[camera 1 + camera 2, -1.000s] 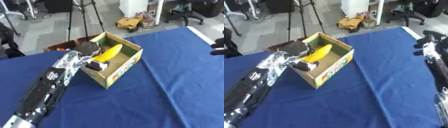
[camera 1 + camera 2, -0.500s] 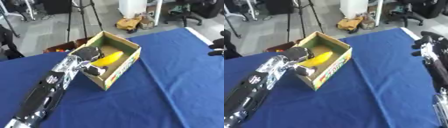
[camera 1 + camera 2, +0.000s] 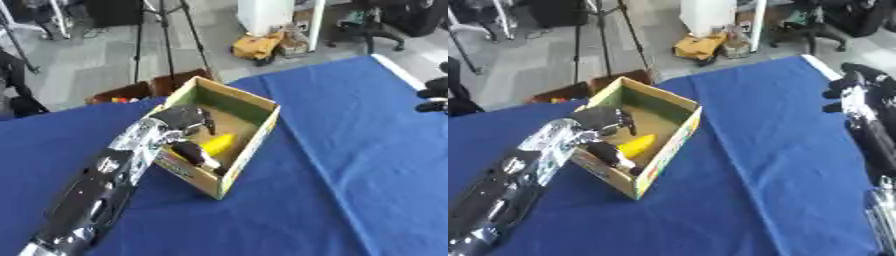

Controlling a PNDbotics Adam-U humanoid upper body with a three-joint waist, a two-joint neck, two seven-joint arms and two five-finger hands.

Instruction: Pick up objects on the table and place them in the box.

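An open cardboard box [image 3: 259,131] stands on the blue table [image 3: 350,165], left of the middle. A yellow banana [image 3: 218,143] lies on the box's floor. My left hand [image 3: 179,119] reaches in over the box's near-left wall. Its fingers are spread, the thumb [image 3: 194,152] lies along the banana's near side, and the other fingers stand just above it. My right hand [image 3: 856,88] hovers at the table's far right edge, its fingers relaxed and holding nothing.
Beyond the table's far edge, the floor holds a brown crate [image 3: 140,91], a tripod [image 3: 166,30], a yellow object [image 3: 258,47] and an office chair [image 3: 376,25]. Blue cloth stretches to the right of the box and in front of it.
My left hand has lowered the banana from a raised tilt down onto the box floor, and its fingers have spread. The right hand stays at the far right.
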